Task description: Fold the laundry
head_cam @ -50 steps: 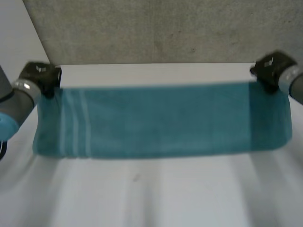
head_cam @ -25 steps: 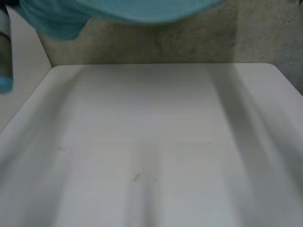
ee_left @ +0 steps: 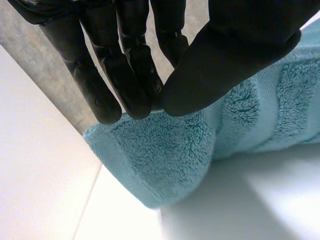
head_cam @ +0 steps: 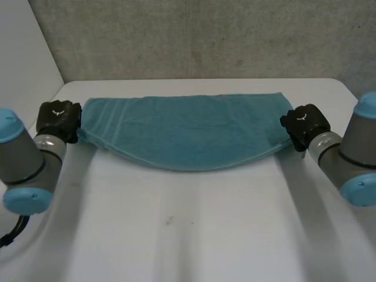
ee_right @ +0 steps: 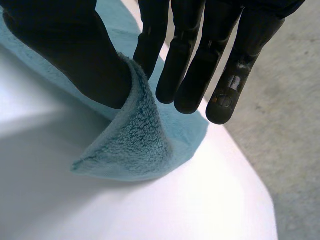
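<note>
The towel (head_cam: 188,132) could slip free at either end, since each pinch looks shallow and the thick pile gives the fingertips little to bite on. If one hand lets go or pulls before the other, the fold would likely skew. The near edge already bows outward in a curve, so layers may not line up unless it is drawn straight. The towel lies across the far half of the table (head_cam: 188,235), stretched between the two hands. The left hand (head_cam: 57,120) clamps thumb against fingers on the striped end, and the right hand (head_cam: 304,126) nips a raised fold of the other end between thumb and fingers. The cloth is teal terry, plush and looped, with woven ribbed bands near the left end; its corners look rounded and soft, and the table is smooth white
</note>
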